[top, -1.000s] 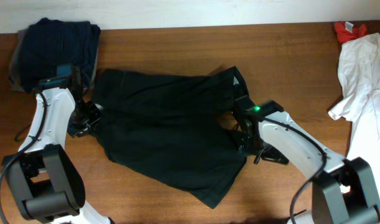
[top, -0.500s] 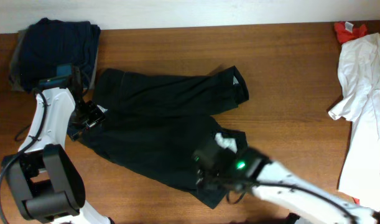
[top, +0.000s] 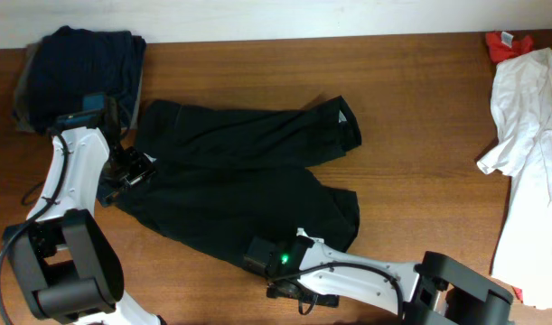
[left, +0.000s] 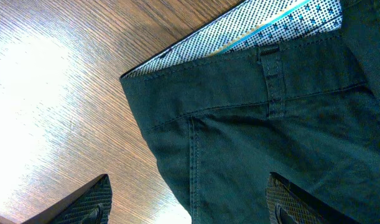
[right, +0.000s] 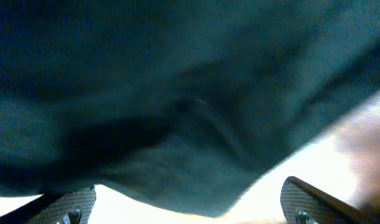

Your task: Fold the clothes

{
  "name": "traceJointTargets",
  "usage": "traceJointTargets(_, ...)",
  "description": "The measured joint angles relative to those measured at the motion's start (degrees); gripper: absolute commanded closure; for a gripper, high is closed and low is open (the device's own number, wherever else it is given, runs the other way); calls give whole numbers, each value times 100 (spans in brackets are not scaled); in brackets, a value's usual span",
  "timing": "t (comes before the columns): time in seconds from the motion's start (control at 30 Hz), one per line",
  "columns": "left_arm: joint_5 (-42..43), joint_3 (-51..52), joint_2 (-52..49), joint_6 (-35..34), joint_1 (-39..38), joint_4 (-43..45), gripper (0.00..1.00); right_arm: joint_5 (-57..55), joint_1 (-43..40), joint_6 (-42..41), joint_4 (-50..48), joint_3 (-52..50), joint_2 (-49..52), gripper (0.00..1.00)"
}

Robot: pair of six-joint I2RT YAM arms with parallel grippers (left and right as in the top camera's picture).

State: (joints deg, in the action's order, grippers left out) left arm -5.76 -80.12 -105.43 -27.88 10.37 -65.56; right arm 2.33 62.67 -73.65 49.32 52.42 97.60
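The clothes' main piece, a wrinkled black garment [top: 248, 181], lies spread across the middle of the table. My left gripper [top: 131, 170] is at its left end and stands open over the waistband corner [left: 239, 99], where the dotted lining [left: 264, 28] shows. One left fingertip is over bare wood and the other over cloth, and neither pinches it [left: 190, 205]. My right gripper [top: 260, 253] is at the garment's near edge. It is open [right: 190, 208], with the dark hem [right: 196, 186] just beyond its fingertips.
A navy pile [top: 86, 63] sits on a grey piece [top: 23, 104] at the back left. A white garment [top: 528, 135] and a small red one [top: 506, 42] lie along the right edge. Bare wooden table [top: 429, 135] shows between the black and white garments.
My left gripper has opened and let go of the waistband. My right arm has swung from the garment's right side to its near edge, staying open.
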Motion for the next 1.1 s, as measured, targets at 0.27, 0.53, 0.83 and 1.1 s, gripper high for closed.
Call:
traceJointTargets(0.27,-2,0,0,0,0,0,21,33,0,166,-627,-313,-166,75)
traceJointTargets(0.53,-2,0,0,0,0,-2,20,-310,-981,190,1132,-494,-210,94)
traceJointTargets(0.83,994,2,0,743,-7,-376,21,-529,-3471,1690,1401,-514,-2133,87)
traceJointTargets(1.1,1609,0,11,1169,-511,-719,30,-529,-3676,2291,1349,-514,-2352,85)
